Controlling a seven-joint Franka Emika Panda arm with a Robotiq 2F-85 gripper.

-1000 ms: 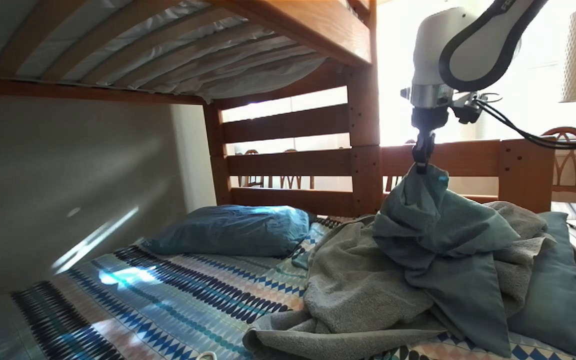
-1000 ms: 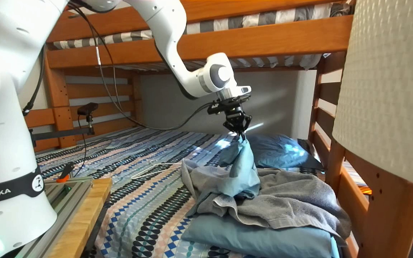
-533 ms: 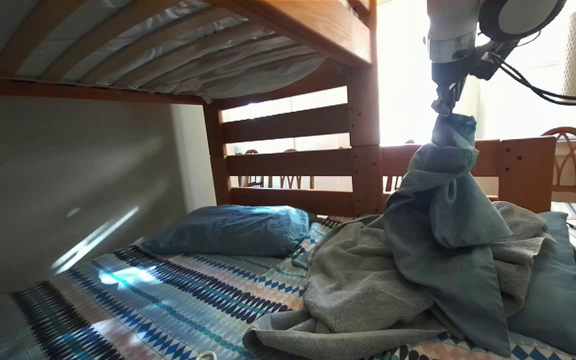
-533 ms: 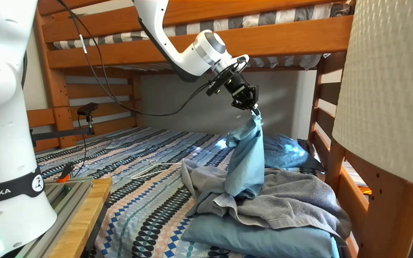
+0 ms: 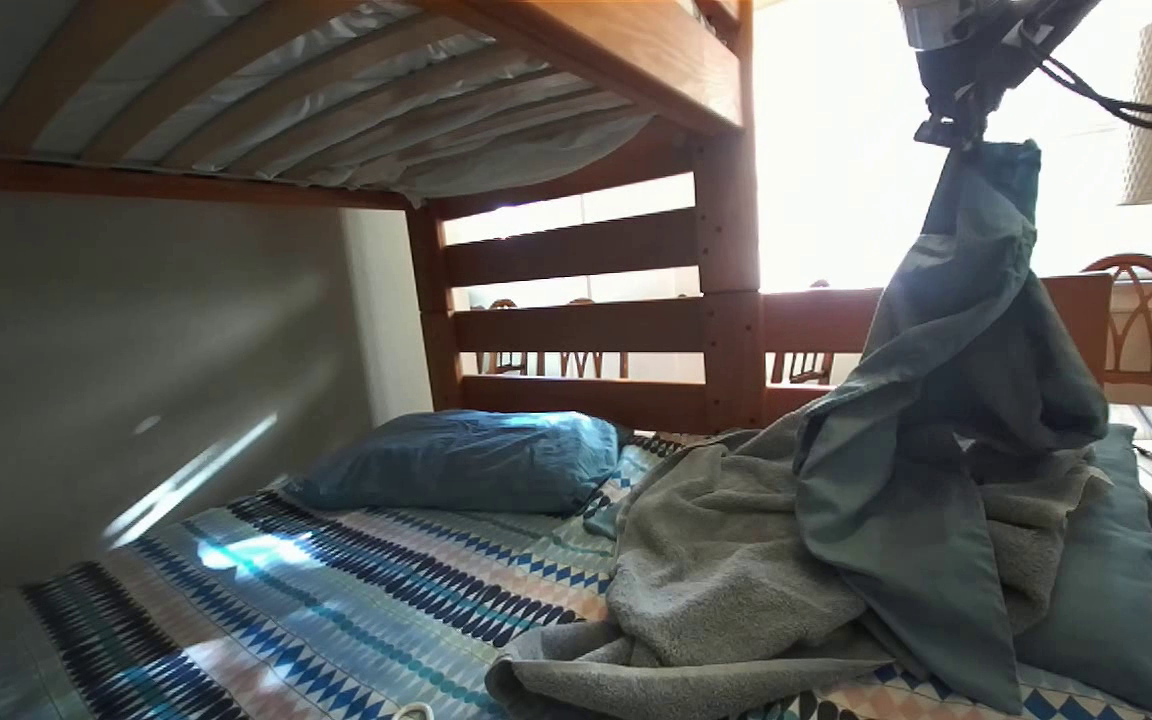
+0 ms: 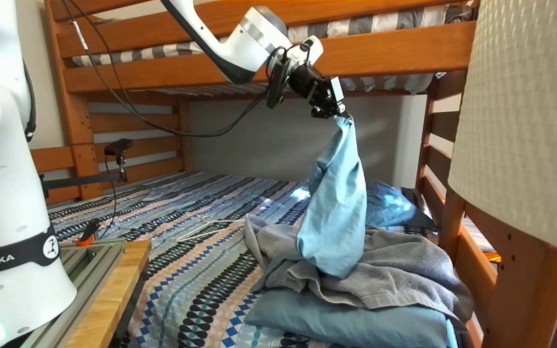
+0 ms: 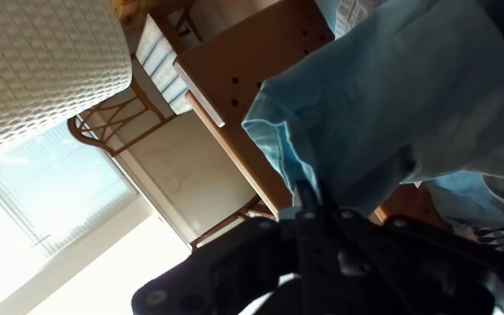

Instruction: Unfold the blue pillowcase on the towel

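Note:
The blue pillowcase (image 5: 966, 330) hangs from my gripper (image 5: 966, 146) as a long wrinkled drape in both exterior views. Its lower part rests on the grey towel (image 5: 726, 560), and one corner spreads down over the towel's front side. In an exterior view, the pillowcase (image 6: 336, 203) is narrow at the top and wider below, above the towel (image 6: 399, 275). My gripper (image 6: 344, 116) is shut on its top edge, well above the bed. In the wrist view, the gripper (image 7: 317, 192) pinches the hem of the pillowcase (image 7: 365, 100), whose open fold shows beside the fingers.
A plump blue pillow (image 5: 476, 460) lies by the wall. Another blue pillow (image 6: 351, 319) lies partly under the towel. The upper bunk rail (image 6: 269, 63) runs behind the arm. A lampshade (image 6: 520, 121) stands near. A white hanger (image 6: 206, 229) lies on the patterned bedspread (image 6: 172, 285).
My gripper has risen and, in an exterior view, moved right, with the pillowcase held. The pillowcase has drawn out from a bunched heap into a longer hanging drape. The towel has stayed put.

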